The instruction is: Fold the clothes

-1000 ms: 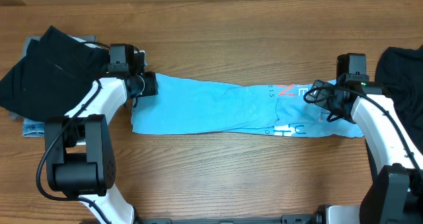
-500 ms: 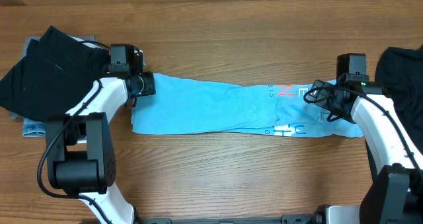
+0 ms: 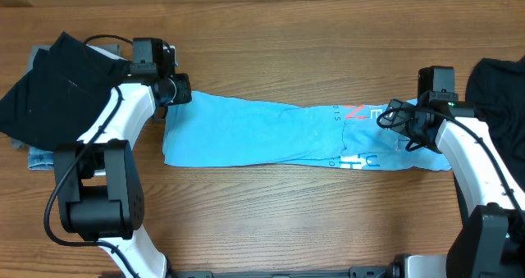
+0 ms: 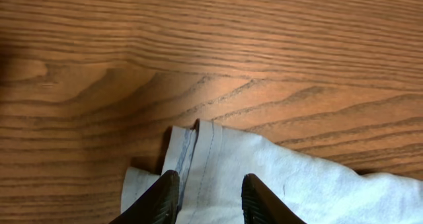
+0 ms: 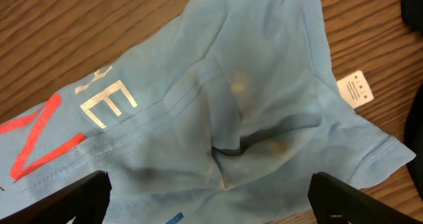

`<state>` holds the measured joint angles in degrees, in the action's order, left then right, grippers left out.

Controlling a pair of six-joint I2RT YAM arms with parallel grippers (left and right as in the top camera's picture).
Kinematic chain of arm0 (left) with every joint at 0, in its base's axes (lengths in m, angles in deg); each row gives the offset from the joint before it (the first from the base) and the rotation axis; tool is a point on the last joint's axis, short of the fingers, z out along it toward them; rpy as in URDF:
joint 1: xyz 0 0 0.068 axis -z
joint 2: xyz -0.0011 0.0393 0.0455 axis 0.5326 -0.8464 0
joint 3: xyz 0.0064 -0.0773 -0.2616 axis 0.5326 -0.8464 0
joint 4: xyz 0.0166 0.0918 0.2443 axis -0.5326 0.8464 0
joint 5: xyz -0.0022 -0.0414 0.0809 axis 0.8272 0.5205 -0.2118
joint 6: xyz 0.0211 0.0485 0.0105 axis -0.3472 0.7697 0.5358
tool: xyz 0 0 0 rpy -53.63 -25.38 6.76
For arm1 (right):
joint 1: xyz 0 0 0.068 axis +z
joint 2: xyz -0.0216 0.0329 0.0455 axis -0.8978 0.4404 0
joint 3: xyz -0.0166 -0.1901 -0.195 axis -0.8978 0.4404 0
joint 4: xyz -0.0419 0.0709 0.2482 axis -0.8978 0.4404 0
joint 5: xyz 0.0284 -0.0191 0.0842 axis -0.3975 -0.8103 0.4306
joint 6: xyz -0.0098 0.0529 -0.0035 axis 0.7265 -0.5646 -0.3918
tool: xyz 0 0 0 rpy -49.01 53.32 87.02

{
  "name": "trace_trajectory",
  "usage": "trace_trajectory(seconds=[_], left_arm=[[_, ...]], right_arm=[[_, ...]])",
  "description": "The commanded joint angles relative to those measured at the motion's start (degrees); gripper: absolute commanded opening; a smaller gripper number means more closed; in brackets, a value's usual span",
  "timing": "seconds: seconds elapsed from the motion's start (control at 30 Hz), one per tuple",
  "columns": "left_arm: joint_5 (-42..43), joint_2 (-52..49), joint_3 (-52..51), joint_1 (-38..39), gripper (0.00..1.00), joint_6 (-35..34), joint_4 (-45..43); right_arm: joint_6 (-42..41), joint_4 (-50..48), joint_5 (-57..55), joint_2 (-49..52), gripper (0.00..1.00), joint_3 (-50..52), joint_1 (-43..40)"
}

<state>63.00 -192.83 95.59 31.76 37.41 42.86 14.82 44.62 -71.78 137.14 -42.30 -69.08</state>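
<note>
Since a second ago my left gripper [image 3: 175,89] has shifted toward the far edge of the table [image 3: 271,212]. It now sits at the left corner of the blue shirt [image 3: 271,130], its fingers [image 4: 165,196] narrowly apart and hovering above the hem. My right gripper [image 5: 208,184] has not moved and is spread wide over the other end. Between them the shirt lies as a long strip. Its print shows a pale "E" beside a red slanted letter. The white tag [image 5: 355,87] is too small to read.

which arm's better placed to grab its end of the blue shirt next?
Left. The left tool hovers above the hem corner of the blue shirt, the cloth below its fingers. The right tool hangs wide open above the collar end.
</note>
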Motion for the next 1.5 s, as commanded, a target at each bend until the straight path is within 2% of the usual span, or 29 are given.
trace_trajectory(seconds=[0.0, 0.13, 0.3, 0.77, 1.47], left_arm=[[0.6, 0.3, 1.0, -0.3, 0.36, -0.7, 1.0], [0.4, 0.2, 0.6, -0.3, 0.36, -0.6, 1.4], [-3.9, 0.0, -1.3, -0.3, 0.37, -0.3, 1.1], [-2.4, -2.6, -1.4, -0.3, 0.35, -0.1, 0.8], [-2.2, -2.6, -2.1, -0.3, 0.39, -0.1, 1.2]], right_arm=[[0.2, -0.3, -0.4, -0.2, 1.00, 0.0, -0.2], [0.2, -0.3, -0.4, -0.2, 1.00, 0.0, -0.2], [0.2, -0.3, -0.4, -0.2, 1.00, 0.0, -0.2], [0.2, -0.3, -0.4, -0.2, 1.00, 0.0, -0.2], [0.2, -0.3, -0.4, -0.2, 1.00, 0.0, -0.2]])
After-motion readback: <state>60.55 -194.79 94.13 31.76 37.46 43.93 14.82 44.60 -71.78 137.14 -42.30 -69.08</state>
